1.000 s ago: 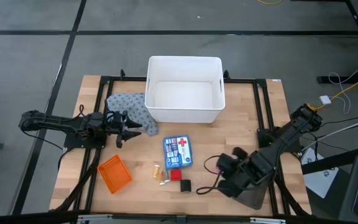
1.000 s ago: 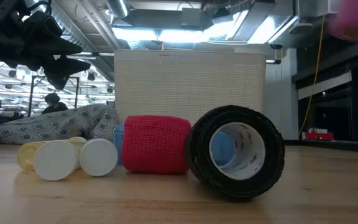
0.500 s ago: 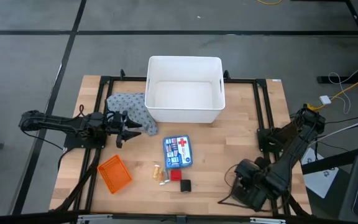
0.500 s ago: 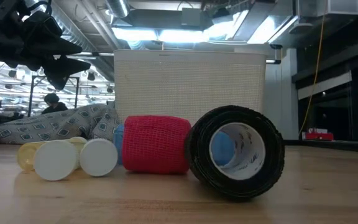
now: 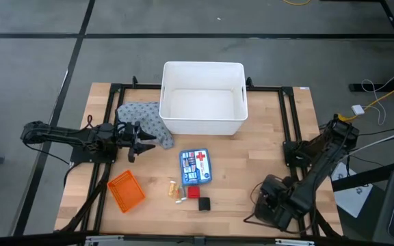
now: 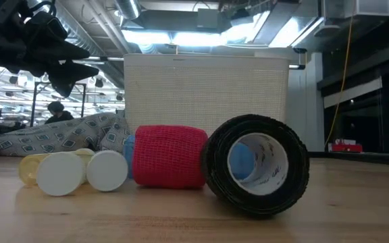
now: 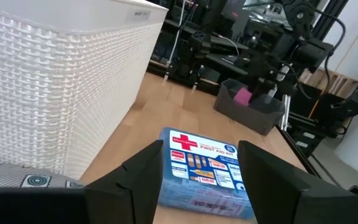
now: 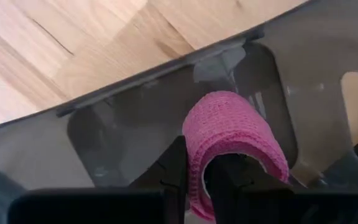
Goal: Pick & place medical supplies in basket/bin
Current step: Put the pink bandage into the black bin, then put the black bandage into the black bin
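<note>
- Right gripper (image 8: 194, 180) pinches the pink tape roll (image 8: 235, 134) over a grey tray (image 8: 123, 143) at our table's front right corner; we judge: lower, then release inside its walls.
- Left gripper (image 5: 140, 141) half open, empty, beside the grey cloth (image 5: 146, 117).
- White bin (image 5: 203, 100) and orange basket (image 5: 126, 189) well apart from us; red roll (image 6: 169, 156), black roll (image 6: 256, 165), vials (image 6: 69, 172) remain by the first-aid box (image 5: 195, 167).

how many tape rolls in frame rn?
3. Red tape roll and black tape roll lie side by side on the table in front of the first-aid box; pink tape roll sits between the right gripper's fingers. Others may be hidden.
</note>
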Robot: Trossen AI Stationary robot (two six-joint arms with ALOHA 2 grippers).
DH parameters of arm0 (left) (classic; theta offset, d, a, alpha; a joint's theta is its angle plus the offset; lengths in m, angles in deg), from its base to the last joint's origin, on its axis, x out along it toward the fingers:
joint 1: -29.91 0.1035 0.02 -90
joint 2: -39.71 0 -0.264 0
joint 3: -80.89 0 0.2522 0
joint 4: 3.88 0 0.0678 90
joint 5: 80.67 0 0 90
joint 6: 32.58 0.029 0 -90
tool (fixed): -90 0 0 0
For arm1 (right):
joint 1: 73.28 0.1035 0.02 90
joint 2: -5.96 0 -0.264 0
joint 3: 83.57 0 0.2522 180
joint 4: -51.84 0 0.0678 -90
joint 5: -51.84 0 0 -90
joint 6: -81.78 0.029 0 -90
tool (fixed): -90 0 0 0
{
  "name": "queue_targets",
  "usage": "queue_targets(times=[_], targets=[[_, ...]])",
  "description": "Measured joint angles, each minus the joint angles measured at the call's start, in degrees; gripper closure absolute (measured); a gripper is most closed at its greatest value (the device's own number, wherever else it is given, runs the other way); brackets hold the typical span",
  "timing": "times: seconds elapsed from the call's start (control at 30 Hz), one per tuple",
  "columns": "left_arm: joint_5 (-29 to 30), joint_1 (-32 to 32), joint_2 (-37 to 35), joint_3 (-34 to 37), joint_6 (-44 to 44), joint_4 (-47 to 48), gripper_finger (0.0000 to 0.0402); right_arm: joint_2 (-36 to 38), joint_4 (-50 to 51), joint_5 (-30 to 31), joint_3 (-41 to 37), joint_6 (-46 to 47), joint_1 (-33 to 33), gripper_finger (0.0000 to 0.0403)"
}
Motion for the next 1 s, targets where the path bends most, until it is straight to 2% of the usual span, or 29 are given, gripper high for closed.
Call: queue_targets(times=[0.13, 0.23, 0.53, 0.67, 0.77, 1.0], targets=[[0.36, 0.0, 0.0, 0.0, 0.32, -0.02, 0.0201, 0.0, -0.38, -0.89, -0.43, -1.35, -1.01, 0.0355], [0.36, 0.0, 0.0, 0.0, 0.36, -0.01, 0.0201, 0.0, -0.42, -0.87, -0.43, -1.9, -1.81, 0.0338], [0.34, 0.02, 0.0, 0.0, -0.08, 0.0, 0.0201, 0.0, -0.2, -3.29, -0.43, -2.13, -2.78, 0.0225], [0.34, 0.0, 0.0, 0.0, -0.13, 0.0, 0.0201, 0.0, 0.02, -4.3, -0.04, -3.13, -2.78, 0.0188], [0.34, 0.0, 0.0, 0.0, -0.19, 0.0, 0.0201, 0.0, 0.92, -4.31, 1.79, -4.51, -2.8, 0.0175], [0.86, 0.0, 0.0, 0.0, -0.19, 0.0, 0.0201, 0.05, 10.51, 1.83, 10.43, -5.24, -2.82, 0.0172]])
